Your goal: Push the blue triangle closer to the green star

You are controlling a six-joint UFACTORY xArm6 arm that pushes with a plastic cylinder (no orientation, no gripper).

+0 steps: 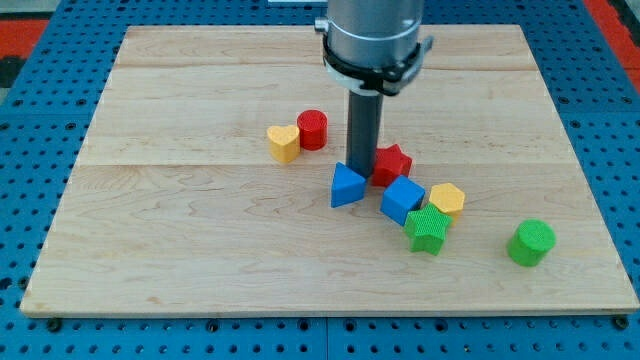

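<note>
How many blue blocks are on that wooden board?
2. The blue triangle sits just below my tip at the board's middle; the blue cube lies to its right, beside the green star. None seem hidden.

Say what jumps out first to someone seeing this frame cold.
The big grey arm dropping from the view's top, its dark rod ending with my tip wedged between the blue triangle and the red star. Just right of that sits a tight cluster: blue cube, yellow hexagon and green star. A yellow heart and red cylinder pair up further left, and a green cylinder sits alone at lower right.
</note>
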